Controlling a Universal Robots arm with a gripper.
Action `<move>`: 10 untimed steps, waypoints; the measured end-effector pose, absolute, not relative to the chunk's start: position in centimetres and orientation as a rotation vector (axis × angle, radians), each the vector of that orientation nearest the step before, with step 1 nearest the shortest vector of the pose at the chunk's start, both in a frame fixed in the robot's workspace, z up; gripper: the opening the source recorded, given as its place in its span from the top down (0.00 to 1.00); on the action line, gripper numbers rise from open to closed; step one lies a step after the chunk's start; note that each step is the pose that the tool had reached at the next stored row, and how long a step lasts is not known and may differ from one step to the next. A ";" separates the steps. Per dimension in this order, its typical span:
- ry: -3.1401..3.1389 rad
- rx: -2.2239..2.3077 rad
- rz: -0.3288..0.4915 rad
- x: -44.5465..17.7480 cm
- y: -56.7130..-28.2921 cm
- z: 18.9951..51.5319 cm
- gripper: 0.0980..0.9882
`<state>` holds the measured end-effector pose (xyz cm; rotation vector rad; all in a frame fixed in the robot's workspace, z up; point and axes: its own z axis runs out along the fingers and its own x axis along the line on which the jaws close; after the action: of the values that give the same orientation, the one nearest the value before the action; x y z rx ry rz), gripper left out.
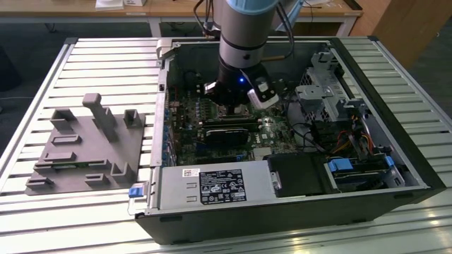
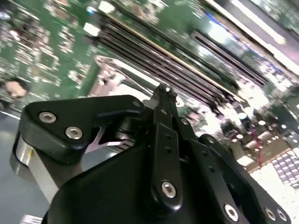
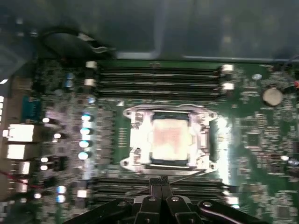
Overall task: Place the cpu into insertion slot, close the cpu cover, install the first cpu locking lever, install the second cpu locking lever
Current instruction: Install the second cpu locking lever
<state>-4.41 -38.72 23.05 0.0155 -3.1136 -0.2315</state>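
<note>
A: In the exterior view, what is sitting on the desk?

B: A slatted silver metal desk (image 1: pixel 106 58) is carrying an open black computer case (image 1: pixel 395 159), and a grey moulded plastic fixture tray (image 1: pixel 84 148) is lying near the desk's edge at the exterior view's left. The grey and black robot arm (image 1: pixel 244 37) is reaching down into the case, over the green circuit board (image 1: pixel 211 153). Its black claw (image 1: pixel 236 108) is hanging just above the board's middle, close to a black rectangular card (image 1: pixel 227 132).

A: And the second wrist view?

B: The claw (image 2: pixel 163 89) is showing from close behind, its two thin black fingertips (image 2: pixel 161 100) pressed together, narrow, with nothing between them. Beyond it, long narrow black memory slots (image 2: pixel 187 70) are running across the board, and part of the thin shiny silver metal cpu cover (image 2: pixel 117 77) is gleaming just under the tips.

A: The first wrist view?

B: The small flat square cpu with the dull silver-grey top (image 3: pixel 169 140) is lying inside the square black insertion slot (image 3: pixel 169 163), near the board's centre between two banks of memory slots. The cpu cover (image 3: pixel 140 140) is lying flat around it, framing the chip. The claw (image 3: pixel 161 181) is hanging at the cover's edge, tips together, over a thin wire lever (image 3: pixel 180 173); whether it is touching that lever I cannot tell.
</note>
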 end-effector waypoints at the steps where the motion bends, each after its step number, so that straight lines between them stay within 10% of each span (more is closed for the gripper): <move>1: -3.114 0.015 -0.232 -4.6 -38.7 23.0 0.99; 10: -3.110 0.015 -0.231 -4.7 -38.7 21.7 0.99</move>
<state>-4.74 -38.72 21.70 0.0151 -3.1101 -0.2315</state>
